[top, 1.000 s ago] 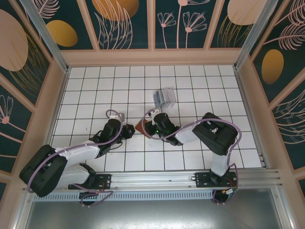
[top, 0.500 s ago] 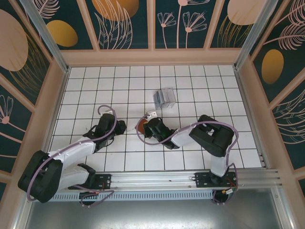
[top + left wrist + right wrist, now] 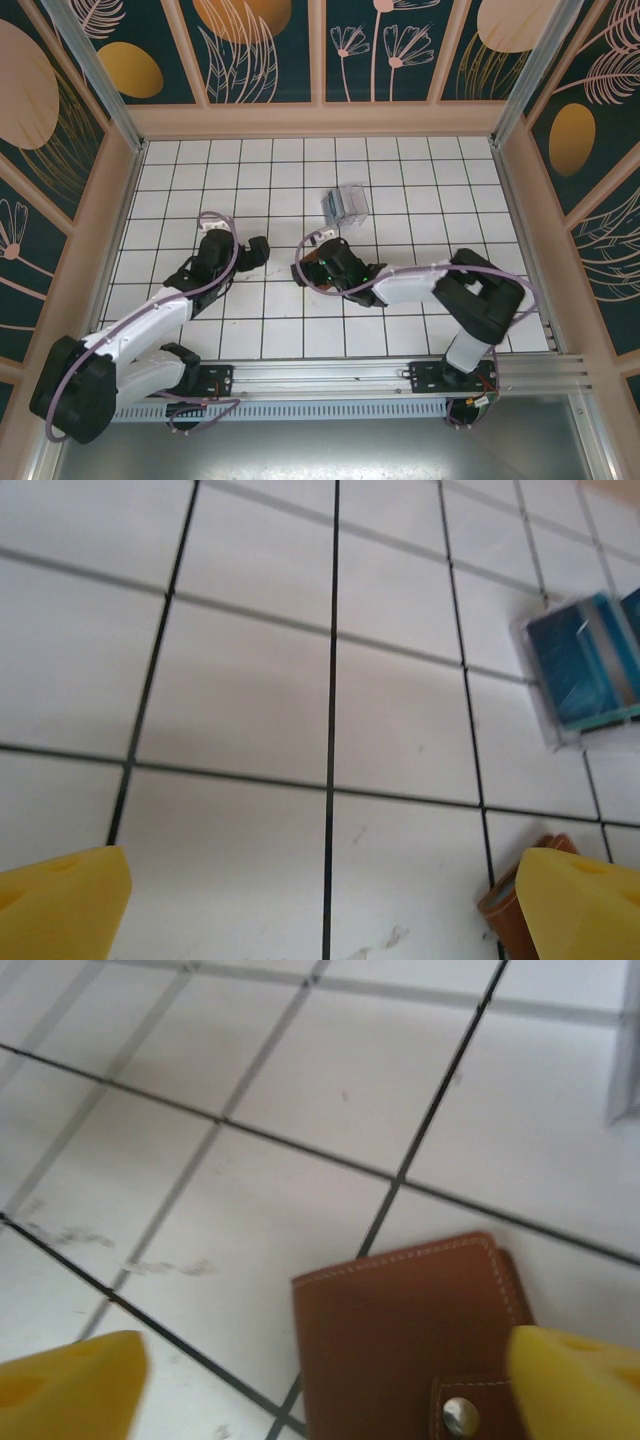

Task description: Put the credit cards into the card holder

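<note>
Top view: both arms reach into mid-table. The left gripper (image 3: pixel 257 250) sits at 9 o'clock of the right gripper (image 3: pixel 306 265), near but apart. The clear box (image 3: pixel 345 205) stands at 1 o'clock of the right gripper, also apart. The holder is mostly under the right gripper head here and hard to make out.

Left wrist view adds the following:
- Its fingers (image 3: pixel 62 902) are spread wide over bare tile with nothing between them.
- The blue cards (image 3: pixel 578 665) are inside the box at 2 o'clock.
- One brown holder corner shows at 4 o'clock, just beside the right-hand fingertip.

Right wrist view adds the following:
- Its fingers are wide too.
- The holder (image 3: pixel 400 1325) lies flat and folded shut with its snap (image 3: pixel 458 1416) up, at 5 o'clock between the tips and nearer the right-hand one. I can't tell whether that tip touches it.
- The box edge clips the frame at 2 o'clock.

Room: there is open white tile (image 3: pixel 250 170) from 9 through 12 o'clock of the holder. The walls (image 3: pixel 320 120) are well away from both grippers.
</note>
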